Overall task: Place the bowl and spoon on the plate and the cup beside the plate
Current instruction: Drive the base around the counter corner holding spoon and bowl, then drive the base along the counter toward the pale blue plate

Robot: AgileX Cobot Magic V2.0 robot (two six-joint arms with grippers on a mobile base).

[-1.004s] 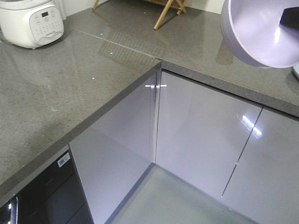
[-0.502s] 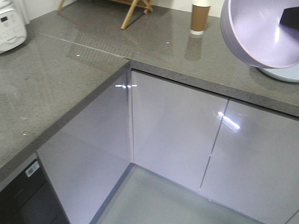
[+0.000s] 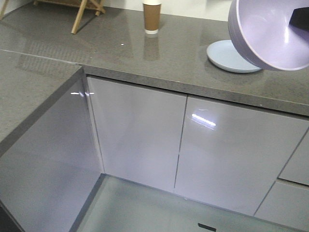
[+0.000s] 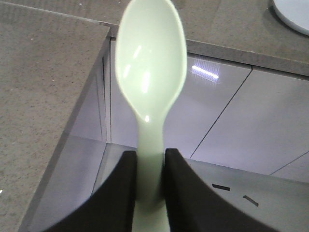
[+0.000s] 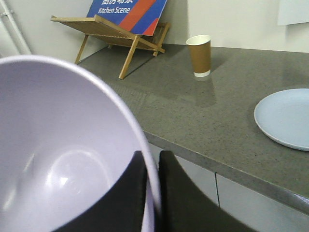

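Pinches the handle of the spoon [image 4: 152,72] tight between the two dark fingers of the left gripper [image 4: 149,157], with the oval head standing up beyond the fingertips. Hangs off the edge of the grey counter [image 4: 43,96], which lies down to the left, with glossy cabinet doors [image 4: 227,111] ahead and below. Clamps the rim of the bowl [image 5: 58,154] in the right gripper [image 5: 153,162], one finger inside and one outside, and holds it tilted in the air. Shows the plate [image 5: 285,118] flat on the counter, ahead and to the right of that gripper. Shows the cup [image 5: 200,55] upright farther ahead, well apart from the plate and to its left, near a wooden rack [image 5: 111,31] with a blue sign [image 5: 128,9].
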